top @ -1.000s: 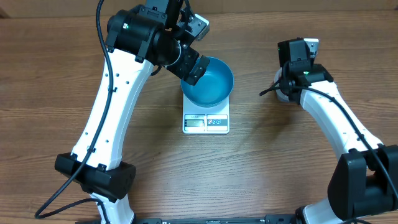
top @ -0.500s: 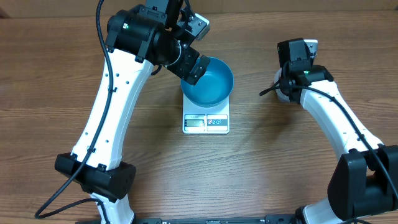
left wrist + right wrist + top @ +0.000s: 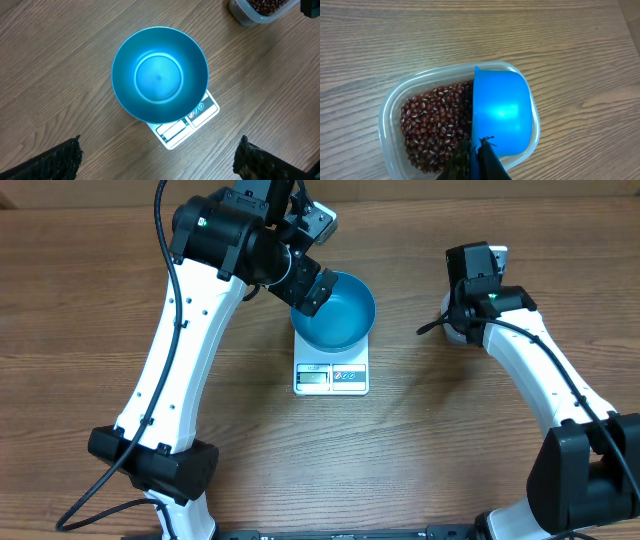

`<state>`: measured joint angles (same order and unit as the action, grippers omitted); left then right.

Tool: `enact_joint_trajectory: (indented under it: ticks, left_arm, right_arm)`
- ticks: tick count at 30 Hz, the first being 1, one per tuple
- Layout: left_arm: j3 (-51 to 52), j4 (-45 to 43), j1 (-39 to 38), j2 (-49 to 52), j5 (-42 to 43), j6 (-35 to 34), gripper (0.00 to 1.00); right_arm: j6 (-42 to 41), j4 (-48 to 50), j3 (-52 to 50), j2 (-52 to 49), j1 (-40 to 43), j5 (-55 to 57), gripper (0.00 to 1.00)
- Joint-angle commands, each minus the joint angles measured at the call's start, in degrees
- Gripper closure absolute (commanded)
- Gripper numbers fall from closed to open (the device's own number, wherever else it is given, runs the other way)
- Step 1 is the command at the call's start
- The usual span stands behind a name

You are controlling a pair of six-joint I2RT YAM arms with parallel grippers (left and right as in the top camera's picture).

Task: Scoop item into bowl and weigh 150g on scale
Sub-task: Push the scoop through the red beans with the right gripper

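Blue: one bowl (image 3: 160, 75), one scoop (image 3: 502, 112); one scale (image 3: 175, 131).

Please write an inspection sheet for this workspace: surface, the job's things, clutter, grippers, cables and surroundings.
Surface: wooden table, no loose beans seen.
Job's things: bowl empty, standing on the scale; beans in a clear tub; scoop, blue, over the tub.
Clutter: nothing seen.
Grippers: left gripper open, above the bowl; right gripper shut on the scoop.
Cables: black cables along both arms.
Surroundings: nothing seen.
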<state>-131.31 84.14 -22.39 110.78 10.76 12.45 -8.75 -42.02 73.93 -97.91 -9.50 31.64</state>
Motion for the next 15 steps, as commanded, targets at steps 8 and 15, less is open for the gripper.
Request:
enact_joint_trajectory:
  ticks: [8, 15]
  left_arm:
    - [-1.2, 0.3, 0.3, -1.4, 0.9, 1.0, 0.00]
    - [-1.2, 0.3, 0.3, -1.4, 0.9, 1.1, 0.00]
  right_arm:
    - [-1.9, -0.3, 1.0, -0.9, 0.3, -5.4, 0.96]
    - [-3.3, -0.3, 1.0, -0.9, 0.3, -7.6, 0.96]
